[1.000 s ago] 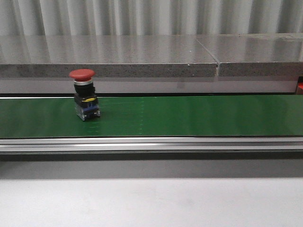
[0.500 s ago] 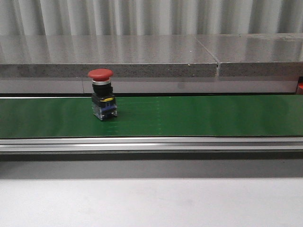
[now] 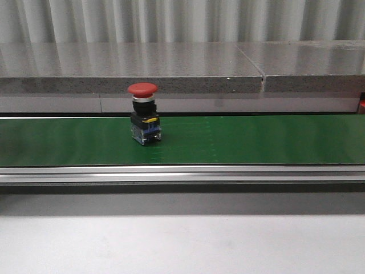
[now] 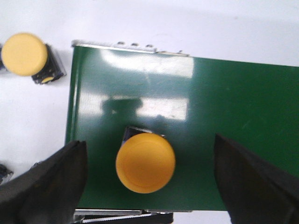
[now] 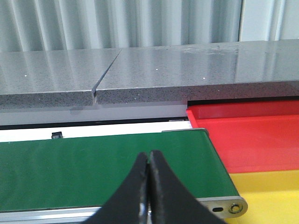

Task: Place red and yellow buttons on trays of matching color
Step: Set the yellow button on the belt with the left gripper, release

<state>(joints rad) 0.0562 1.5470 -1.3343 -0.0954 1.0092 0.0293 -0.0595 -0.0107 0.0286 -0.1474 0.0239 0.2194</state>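
A green conveyor belt (image 3: 256, 140) runs before a grey stone ledge (image 3: 171, 68) and ribbed wall. A red button (image 3: 144, 113) stands upright on it. The left gripper (image 4: 149, 179) hangs spread above a yellow button (image 4: 145, 161) on the belt; another yellow button (image 4: 25, 55) sits off the belt. The right gripper (image 5: 148, 186) is pressed together, empty, near the red tray (image 5: 252, 130) and yellow tray (image 5: 271, 196).

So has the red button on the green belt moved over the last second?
Yes. The red button has travelled rightward along the green belt, closer to the seam in the stone ledge behind it.

Green belt (image 3: 239, 140) glossy; ledge (image 3: 171, 68) polished speckled stone.
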